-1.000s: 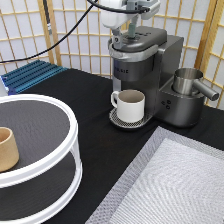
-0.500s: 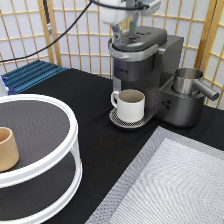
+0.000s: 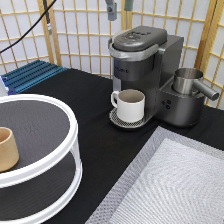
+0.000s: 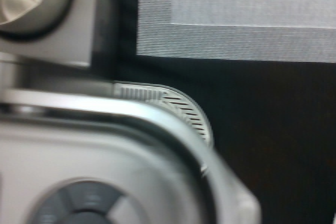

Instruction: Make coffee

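The grey coffee machine [image 3: 142, 65] stands at the exterior view's top middle with its lid down. A white handled mug [image 3: 130, 105] sits on the machine's drip tray [image 3: 116, 120] under the spout. My gripper [image 3: 120, 7] hangs above the lid at the exterior view's top edge. Only its two fingertips show; they are apart with nothing between them and clear of the machine. The wrist view looks down on the machine's top [image 4: 82, 165] and the drip tray [image 4: 184, 112]. The coffee pod is out of view.
A metal jug [image 3: 190, 82] stands on the machine's right side. A white two-tier round shelf [image 3: 60, 150] at the exterior view's left holds a tan handleless cup [image 3: 7, 149]. A grey mat [image 3: 175, 185] lies at the bottom right. A blue rack [image 3: 30, 75] lies at the far left.
My gripper has risen from just above the machine's lid to the exterior view's top edge. The lid stays down and the mug has not moved.
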You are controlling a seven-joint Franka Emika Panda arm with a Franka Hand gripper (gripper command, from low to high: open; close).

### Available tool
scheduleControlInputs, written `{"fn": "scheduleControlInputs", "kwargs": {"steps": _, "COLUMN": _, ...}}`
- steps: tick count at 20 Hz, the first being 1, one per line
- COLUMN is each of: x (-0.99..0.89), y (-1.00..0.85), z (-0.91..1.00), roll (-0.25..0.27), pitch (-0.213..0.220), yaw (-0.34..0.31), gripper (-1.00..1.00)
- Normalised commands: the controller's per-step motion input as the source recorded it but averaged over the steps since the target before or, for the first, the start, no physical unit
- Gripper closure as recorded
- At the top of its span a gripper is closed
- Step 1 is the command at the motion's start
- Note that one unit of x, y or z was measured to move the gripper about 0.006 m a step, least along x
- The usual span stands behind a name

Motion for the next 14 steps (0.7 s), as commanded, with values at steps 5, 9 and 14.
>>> {"fn": "scheduleControlInputs", "kwargs": {"steps": 5, "x": -0.13, "y": -1.0, "z": -0.86, "roll": 0.116, "pitch": 0.0, "yaw": 0.0, "gripper": -1.0}}
{"fn": "scheduleControlInputs", "kwargs": {"steps": 9, "x": -0.55, "y": -0.84, "z": -0.94, "roll": 0.008, "pitch": -0.058, "yaw": 0.009, "gripper": -1.0}}
{"fn": "scheduleControlInputs", "kwargs": {"steps": 14, "x": -0.13, "y": -0.02, "z": -0.02, "roll": -0.011, "pitch": -0.027, "yaw": 0.018, "gripper": -1.0}}
